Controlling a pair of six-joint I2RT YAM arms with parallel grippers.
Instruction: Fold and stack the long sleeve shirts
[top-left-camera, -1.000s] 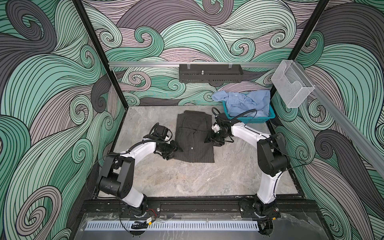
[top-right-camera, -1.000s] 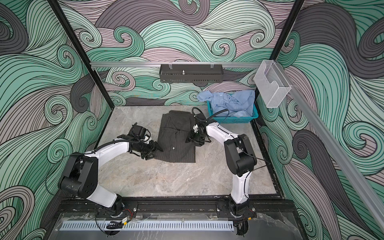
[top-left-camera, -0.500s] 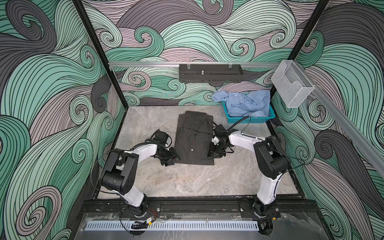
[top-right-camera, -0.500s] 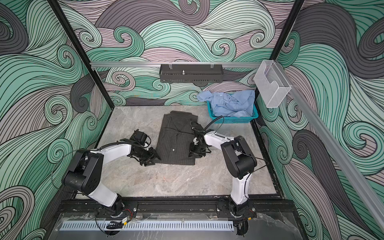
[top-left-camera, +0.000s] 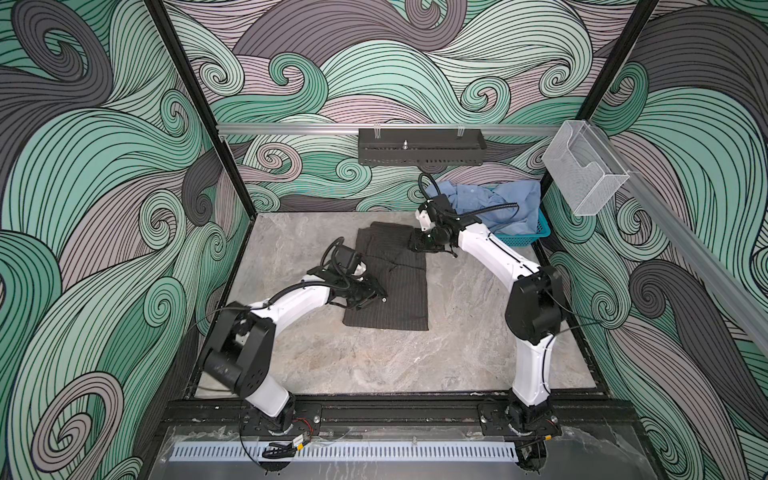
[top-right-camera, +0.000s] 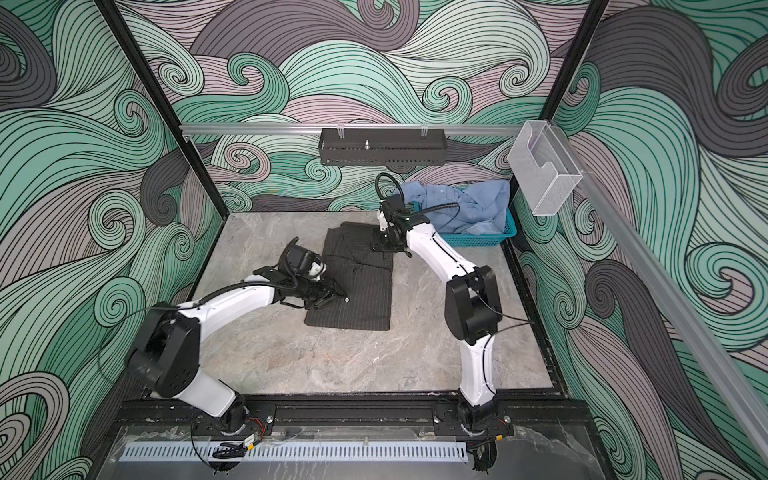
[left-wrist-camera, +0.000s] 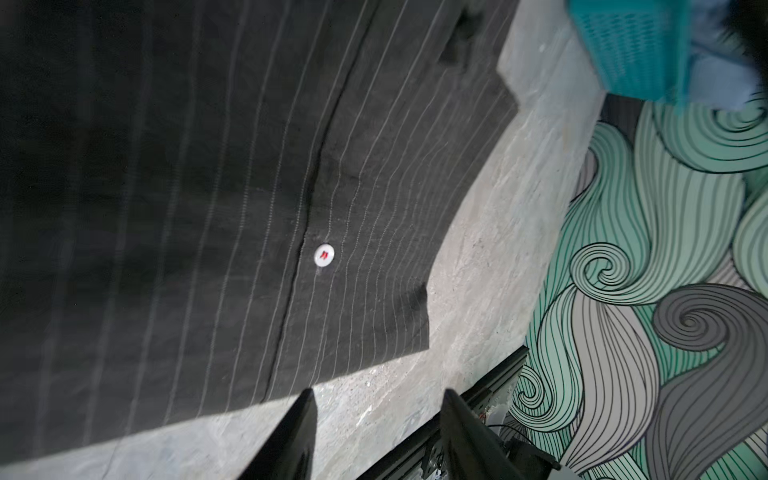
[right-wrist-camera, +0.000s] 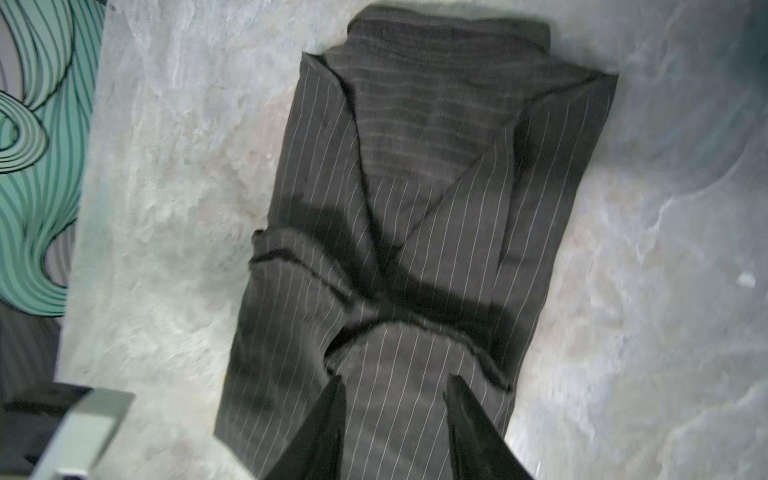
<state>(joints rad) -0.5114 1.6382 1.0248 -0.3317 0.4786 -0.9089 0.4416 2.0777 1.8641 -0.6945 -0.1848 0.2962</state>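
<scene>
The dark pinstriped long sleeve shirt lies folded into a long strip on the marble table, collar end at the far side. Its white button shows in the left wrist view. My left gripper hovers low over the strip's left edge; its jaws stand open with only bare table between them. My right gripper is at the far right corner near the collar, open well above the striped cloth. The light blue shirt lies crumpled in the basket.
The teal mesh basket stands at the back right corner. A black shelf hangs on the back rail and a clear plastic holder on the right rail. Bare marble table stretches toward the front frame.
My left gripper moved right from beside the shirt onto its left edge. My right gripper pulled back from the shirt's middle right edge to the far collar corner.
</scene>
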